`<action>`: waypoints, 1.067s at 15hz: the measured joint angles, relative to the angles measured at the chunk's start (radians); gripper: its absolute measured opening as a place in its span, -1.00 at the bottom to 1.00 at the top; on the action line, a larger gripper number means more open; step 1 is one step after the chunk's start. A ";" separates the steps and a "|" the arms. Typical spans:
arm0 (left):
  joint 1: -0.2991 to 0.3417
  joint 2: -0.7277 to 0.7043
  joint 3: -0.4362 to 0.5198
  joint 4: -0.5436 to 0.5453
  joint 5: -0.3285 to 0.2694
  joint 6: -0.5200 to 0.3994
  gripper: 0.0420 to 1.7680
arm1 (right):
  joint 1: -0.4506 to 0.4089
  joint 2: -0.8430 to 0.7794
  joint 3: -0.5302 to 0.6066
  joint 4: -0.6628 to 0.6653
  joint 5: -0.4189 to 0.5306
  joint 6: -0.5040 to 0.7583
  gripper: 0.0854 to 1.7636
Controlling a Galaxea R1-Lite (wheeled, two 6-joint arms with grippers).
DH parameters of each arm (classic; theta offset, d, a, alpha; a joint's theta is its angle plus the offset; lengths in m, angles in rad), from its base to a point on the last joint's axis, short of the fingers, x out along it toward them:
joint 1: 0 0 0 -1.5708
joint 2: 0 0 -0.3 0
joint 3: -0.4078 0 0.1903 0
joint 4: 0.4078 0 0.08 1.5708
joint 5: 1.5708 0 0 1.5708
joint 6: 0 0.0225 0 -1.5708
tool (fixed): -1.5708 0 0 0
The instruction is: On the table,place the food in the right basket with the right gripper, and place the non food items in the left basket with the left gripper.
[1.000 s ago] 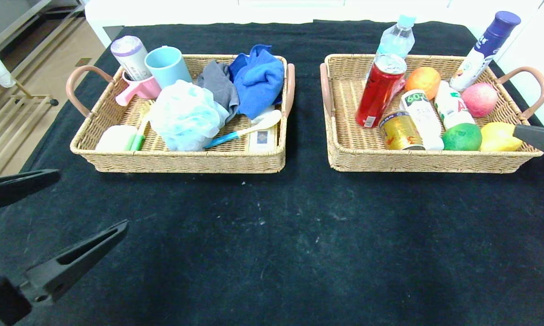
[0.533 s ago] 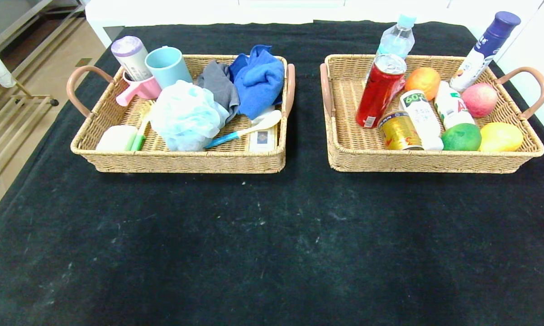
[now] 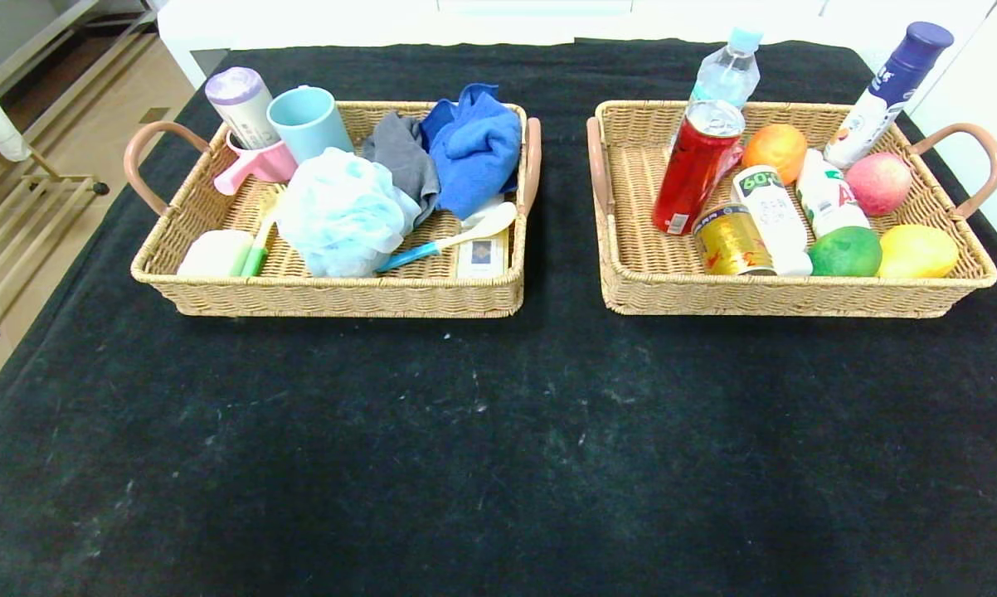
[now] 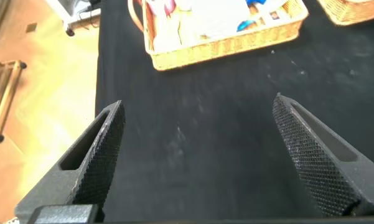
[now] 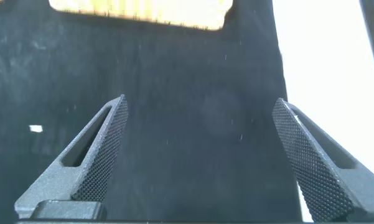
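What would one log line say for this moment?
left pincer: open, empty | right pincer: open, empty | left basket: household items | right basket: food, drinks

The head camera looks forward and down from above the near edge of the table (image 3: 498, 464), taking in both baskets side by side at middle distance. The left wrist camera sits close behind the left gripper (image 4: 199, 155), looking past its spread fingers at the cloth and, beyond them, the left basket (image 4: 224, 46), which the head view shares (image 3: 333, 294). The right wrist camera looks past the right gripper (image 5: 199, 155); the right basket (image 5: 143, 12) lies beyond its fingertips.
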 joint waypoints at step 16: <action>0.089 -0.280 0.638 -0.425 -0.137 -0.091 0.94 | -0.008 -0.310 0.758 -0.611 0.005 0.096 0.92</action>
